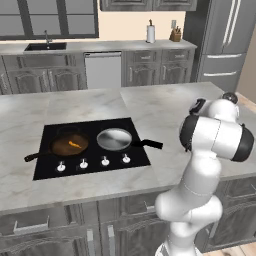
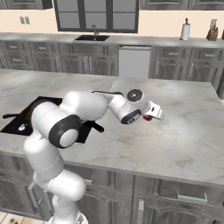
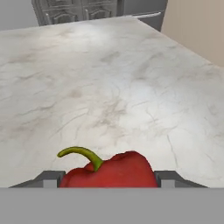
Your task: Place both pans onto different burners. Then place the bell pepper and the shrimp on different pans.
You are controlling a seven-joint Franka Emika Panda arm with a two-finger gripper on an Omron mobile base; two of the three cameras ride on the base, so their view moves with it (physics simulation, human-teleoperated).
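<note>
The dark cast-iron skillet point(image 1: 70, 144) sits on the left burner of the black cooktop point(image 1: 45, 167), with the small orange shrimp point(image 1: 74, 144) lying inside it. On the burner to its right stands the steel pan point(image 1: 114, 138), its black handle pointing right. Far right of the cooktop, low over the marble island, my gripper point(image 3: 109, 180) point(image 2: 153, 114) holds the red bell pepper point(image 3: 114, 171) point(image 2: 147, 117). A finger presses against each side of the pepper, and its green stem curls to the left in the hand view. Whether the pepper is off the counter I cannot tell.
White knobs point(image 1: 83, 163) line the cooktop's front. Bare marble point(image 3: 113, 87) stretches ahead of the hand to the island's far edge. Behind the aisle, the back counter carries a sink point(image 2: 92, 38), a paper towel roll point(image 2: 186, 30) and a knife block point(image 2: 212, 33). A fridge point(image 1: 225, 45) stands at the right.
</note>
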